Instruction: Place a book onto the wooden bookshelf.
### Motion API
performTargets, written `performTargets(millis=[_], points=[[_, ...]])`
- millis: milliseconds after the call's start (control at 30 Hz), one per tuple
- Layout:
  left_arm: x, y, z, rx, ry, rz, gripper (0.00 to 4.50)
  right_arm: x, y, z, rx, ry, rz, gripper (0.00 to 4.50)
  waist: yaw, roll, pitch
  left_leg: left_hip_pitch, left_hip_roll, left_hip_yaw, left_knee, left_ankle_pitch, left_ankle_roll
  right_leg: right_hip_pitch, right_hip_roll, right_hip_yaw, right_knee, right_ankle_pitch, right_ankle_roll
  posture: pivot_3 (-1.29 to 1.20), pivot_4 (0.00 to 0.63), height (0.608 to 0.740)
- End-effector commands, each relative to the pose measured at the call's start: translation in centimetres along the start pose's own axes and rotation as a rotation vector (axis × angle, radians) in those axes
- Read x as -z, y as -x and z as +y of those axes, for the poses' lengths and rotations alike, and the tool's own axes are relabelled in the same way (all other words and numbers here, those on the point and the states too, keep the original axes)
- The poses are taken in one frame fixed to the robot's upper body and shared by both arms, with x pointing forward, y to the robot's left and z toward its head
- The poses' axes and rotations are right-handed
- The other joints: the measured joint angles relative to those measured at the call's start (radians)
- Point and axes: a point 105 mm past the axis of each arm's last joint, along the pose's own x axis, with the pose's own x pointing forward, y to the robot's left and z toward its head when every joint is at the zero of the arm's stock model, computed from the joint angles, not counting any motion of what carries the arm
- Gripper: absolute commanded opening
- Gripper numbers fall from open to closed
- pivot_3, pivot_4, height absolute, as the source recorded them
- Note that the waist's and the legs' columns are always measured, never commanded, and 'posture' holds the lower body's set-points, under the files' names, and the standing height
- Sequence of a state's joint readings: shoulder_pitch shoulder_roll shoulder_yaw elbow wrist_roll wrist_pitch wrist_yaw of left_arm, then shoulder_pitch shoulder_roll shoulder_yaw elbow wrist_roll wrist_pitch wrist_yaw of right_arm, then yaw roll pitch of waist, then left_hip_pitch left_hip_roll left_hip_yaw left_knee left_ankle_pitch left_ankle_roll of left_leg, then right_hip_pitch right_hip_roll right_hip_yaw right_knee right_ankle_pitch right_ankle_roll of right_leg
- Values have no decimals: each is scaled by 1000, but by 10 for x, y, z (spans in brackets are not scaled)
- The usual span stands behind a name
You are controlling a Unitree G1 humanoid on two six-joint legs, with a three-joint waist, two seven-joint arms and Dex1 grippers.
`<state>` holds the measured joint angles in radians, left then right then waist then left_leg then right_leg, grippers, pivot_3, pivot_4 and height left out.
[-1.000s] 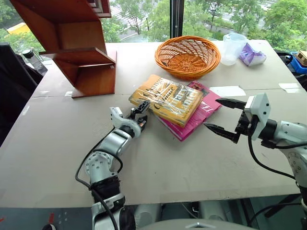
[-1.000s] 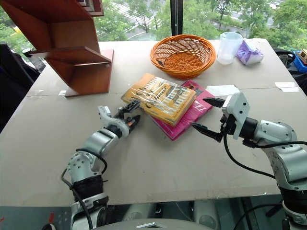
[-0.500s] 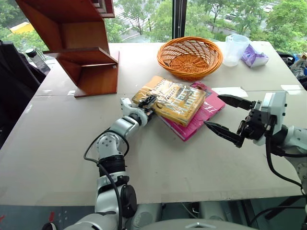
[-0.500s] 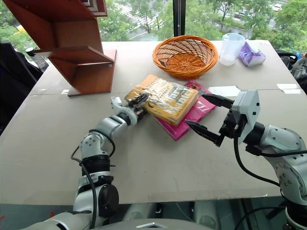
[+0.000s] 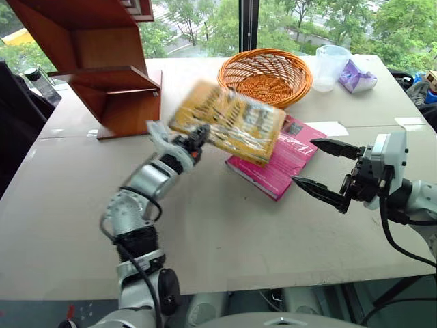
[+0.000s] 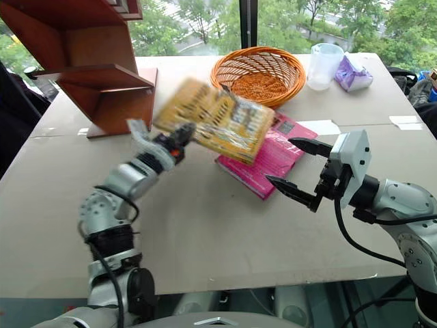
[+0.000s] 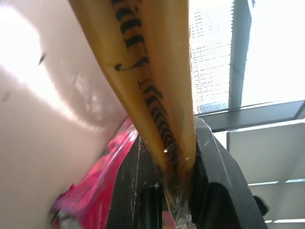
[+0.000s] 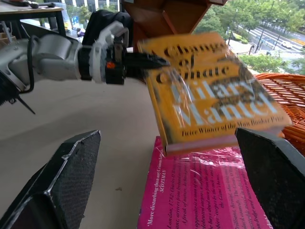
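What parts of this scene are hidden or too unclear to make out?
- Thick yellow-orange book: motion-blurred in the head views, lettering unreadable there.
- Reddish-brown wooden bookshelf: its top is cut off by the picture edge.
- Thin magenta-pink book: one corner is covered by the yellow-orange book.
- Clear plastic cup: contents too small to tell.

The book [image 5: 227,119] is motion-blurred in my head views, the wooden bookshelf [image 5: 102,61] gets cropped up top, and the pink book [image 5: 276,160] sits partly hidden underneath.
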<state>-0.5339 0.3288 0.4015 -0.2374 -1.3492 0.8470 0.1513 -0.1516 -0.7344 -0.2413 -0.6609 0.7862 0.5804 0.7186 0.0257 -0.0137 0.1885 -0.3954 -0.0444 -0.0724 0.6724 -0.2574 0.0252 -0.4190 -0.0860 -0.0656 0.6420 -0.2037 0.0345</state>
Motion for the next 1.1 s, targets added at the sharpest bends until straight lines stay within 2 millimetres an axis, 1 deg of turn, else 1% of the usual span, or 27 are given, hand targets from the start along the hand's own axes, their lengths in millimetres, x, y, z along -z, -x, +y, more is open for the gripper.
performTargets(millis=[33, 67, 133, 200, 233, 267, 300, 333, 400, 433, 467, 533, 600, 667, 767, 800, 867, 933, 1033, 1100], points=[[-33, 4, -72, 161, -634, -126, 117, -22, 7, -15, 10, 54, -84, 4500, 4, 0, 0, 0, 0, 0, 0, 0, 0, 0, 0, 0, -1, 0, 0, 0, 150, 740], [-33, 5, -80, 166, -814, -131, 117, -25, 8, -18, 3, 51, -106, 4500, 4, 0, 0, 0, -1, 1, 0, 0, 0, 1, 0, 0, -1, 0, 0, 0, 150, 740], [-32, 9, -98, 183, -1271, -183, 117, -39, 11, -22, -26, 50, -215, 4500, 3, 0, 0, 1, -1, 4, -3, 0, 0, 1, 0, 4, -3, 0, 0, 0, 150, 740], [-24, 14, -113, 216, -1801, -236, 117, -48, 11, -27, -62, 34, -289, 4500, 0, 0, 1, 3, -1, 8, -5, 0, 1, 1, 0, 7, -5, 0, 0, 0, 150, 740], [-20, 18, -113, 207, -2046, -247, 117, -53, 10, -28, -79, 21, -319, 4500, -4, -1, 2, 3, -1, 9, -6, -1, 2, 1, 1, 8, -6, 0, 0, 0, 150, 740], [-18, 21, -111, 191, -2224, -252, 117, -57, 8, -29, -95, 8, -350, 4500, -10, -2, 3, 2, 0, 10, -6, -1, 2, 0, 2, 8, -7, 0, 0, 0, 150, 740], [-24, 24, -105, 118, -2334, -254, 117, -60, 6, -30, -109, -5, -378, 4500, -14, 0, 3, 1, 1, 10, -6, -2, 4, -1, 3, 9, -7, 0, 0, 0, 150, 740], [-33, 27, -101, 25, -2389, -269, 117, -63, 5, -31, -123, -17, -398, 4500, -15, 1, 4, 2, 2, 13, -8, -3, 5, -1, 4, 11, -10, 1, 2, 0, 150, 740], [-62, 39, -94, -213, -2458, -314, 117, -67, 0, -30, -156, -44, -422, 4500, -16, 2, 4, 2, 5, 15, -8, -4, 6, -2, 6, 11, -11, 1, 2, 0, 150, 740], [-71, 45, -87, -291, -2502, -294, 117, -68, -3, -31, -166, -51, -429, 4500, -18, 2, 4, 1, 6, 14, -8, -4, 6, -2, 6, 11, -12, 1, 2, 0, 150, 740], [-78, 51, -73, -348, -2532, -221, 117, -69, -6, -30, -178, -49, -429, 4500, -17, 2, 5, 0, 8, 15, -8, -4, 6, -4, 9, 11, -13, 2, 2, 0, 150, 740], [-84, 57, -50, -399, -2561, -73, 117, -68, -9, -32, -193, -41, -423, 4500, -15, 2, 5, -2, 11, 15, -9, -3, 4, -6, 11, 11, -13, 2, 2, 0, 150, 740], [-92, 61, -36, -444, -2551, 31, 117, -68, -11, -33, -197, -38, -420, 4500, -11, 2, 5, -2, 11, 16, -9, -4, 5, -6, 12, 10, -13, 2, 2, 0, 150, 740], [-105, 62, -32, -497, -2550, 71, 117, -69, -13, -33, -204, -35, -424, 4500, -7, 2, 5, -3, 12, 15, -8, -5, 7, -6, 11, 10, -13, 2, 2, 0, 150, 740], [-121, 58, -29, -535, -2551, 127, 117, -69, -19, -26, -231, -31, -428, 4500, -7, 2, 5, -4, 11, 15, -6, -6, 9, -6, 12, 9, -13, 3, 3, 0, 150, 740], [-125, 56, -26, -538, -2540, 165, 117, -68, -20, -24, -239, -27, -427, 4500, -8, 2, 5, -4, 11, 15, -6, -6, 9, -6, 12, 9, -13, 3, 3, 0, 150, 740], [-127, 54, -13, -530, -2513, 270, 117, -68, -23, -20, -244, -26, -430, 4500, -12, 2, 5, -4, 11, 15, -5, -6, 9, -6, 12, 9, -13, 4, 3, 0, 150, 740], [-126, 50, 1, -519, -2466, 372, 117, -69, -25, -20, -236, -29, -434, 4500, -15, 2, 6, -3, 11, 16, -5, -6, 9, -6, 13, 11, -11, 4, 3, 0, 150, 740], [-125, 37, 9, -505, -2426, 410, 117, -62, -28, -26, -193, -57, -369, 4500, -14, 2, 6, -2, 11, 19, -5, -6, 9, -8, 13, 13, -7, 4, 3, 0, 150, 740], [-123, 26, 10, -492, -2414, 404, 117, -59, -29, -28, -178, -66, -335, 4500, -10, 2, 6, -3, 11, 21, -3, -6, 9, -10, 13, 15, -3, 4, 3, 0, 150, 740]])
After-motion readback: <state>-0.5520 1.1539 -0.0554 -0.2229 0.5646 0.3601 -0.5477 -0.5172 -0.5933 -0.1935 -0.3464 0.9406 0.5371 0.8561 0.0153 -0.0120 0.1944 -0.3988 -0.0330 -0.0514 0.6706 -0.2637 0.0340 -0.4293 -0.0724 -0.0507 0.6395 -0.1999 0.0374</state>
